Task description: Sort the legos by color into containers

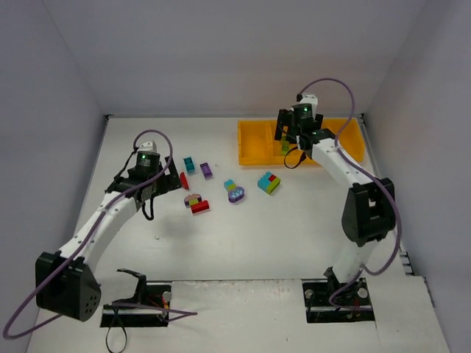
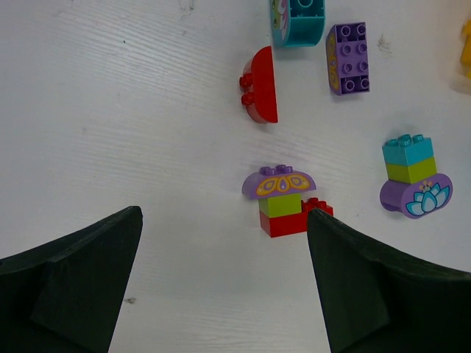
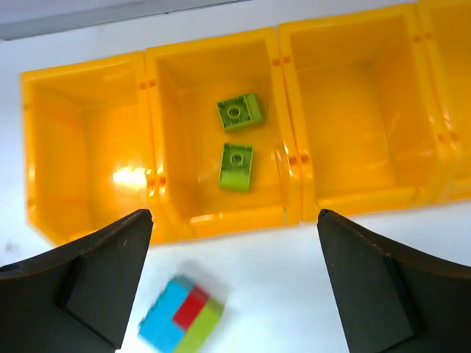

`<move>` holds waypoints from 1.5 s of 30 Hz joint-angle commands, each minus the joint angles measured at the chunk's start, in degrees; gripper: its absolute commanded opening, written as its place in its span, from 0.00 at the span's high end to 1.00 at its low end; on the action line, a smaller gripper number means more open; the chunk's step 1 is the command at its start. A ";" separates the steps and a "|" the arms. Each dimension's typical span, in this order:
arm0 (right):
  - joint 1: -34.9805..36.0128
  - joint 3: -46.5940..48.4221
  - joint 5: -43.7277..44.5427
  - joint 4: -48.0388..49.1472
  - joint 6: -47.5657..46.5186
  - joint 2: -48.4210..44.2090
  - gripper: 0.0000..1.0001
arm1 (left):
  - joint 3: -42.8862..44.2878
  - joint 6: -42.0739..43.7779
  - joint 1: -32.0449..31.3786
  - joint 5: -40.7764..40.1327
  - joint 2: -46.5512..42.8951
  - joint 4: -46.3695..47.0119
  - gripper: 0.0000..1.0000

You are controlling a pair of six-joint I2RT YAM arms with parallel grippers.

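- The white table carries the orange-yellow tray at its far right.
- A teal, red and lime cluster lies just before the tray's left end.
- Left of the tray, successively farther away:
  - a teal-lime-purple cluster
  - a purple brick
  - a purple-lime-red cluster
  - a teal brick
  - a red half-round brick

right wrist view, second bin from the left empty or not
Not empty: an upper lime green brick and a lower lime green brick lie apart in that compartment.
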 commanded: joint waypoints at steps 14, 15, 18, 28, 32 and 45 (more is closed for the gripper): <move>0.60 -24.93 -6.23 -0.24 5.69 -35.51 0.14 | 15.77 -2.21 -2.60 -4.84 26.81 7.91 0.24; 0.69 -25.46 -6.58 -0.51 5.86 -36.12 0.14 | 16.40 -2.30 -2.68 -5.02 29.09 7.74 0.27; 0.60 -27.48 -7.02 -0.86 6.13 -38.32 0.14 | 18.33 -2.48 -2.77 -6.16 32.52 7.30 0.31; 0.69 -28.72 -9.22 -2.18 5.69 -40.61 0.17 | 20.53 -1.86 -4.53 -6.95 37.38 5.98 0.82; 0.69 -26.97 -13.78 -2.27 5.87 -40.17 0.21 | 17.55 1.82 -6.19 -6.25 31.85 8.60 0.97; 6.13 -14.05 -35.49 -2.45 7.71 -34.37 0.22 | 1.11 36.08 -14.90 19.74 0.65 32.09 1.00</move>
